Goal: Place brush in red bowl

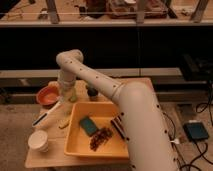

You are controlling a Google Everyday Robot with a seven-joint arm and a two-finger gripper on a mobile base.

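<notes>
Gripper (pixel 64 96) pinching the brush (pixel 50 112); handle trails toward seven o'clock; red bowl (pixel 48 94) lies just beside, at nine o'clock.

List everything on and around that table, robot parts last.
red bowl: one, red-orange, table's far left edge.
brush: one, white with a black end, held slantwise in the air just in front of the red bowl, not in it.
yellow tub: one, centre of the table.
green sponge: one, inside the tub.
brown clump: one, inside the tub.
white cup: one, front left corner.
dark cup: one, behind the tub.
table: one, light wood.
arm: one, white.
tool: one, shut, raised beside the red bowl.
</notes>
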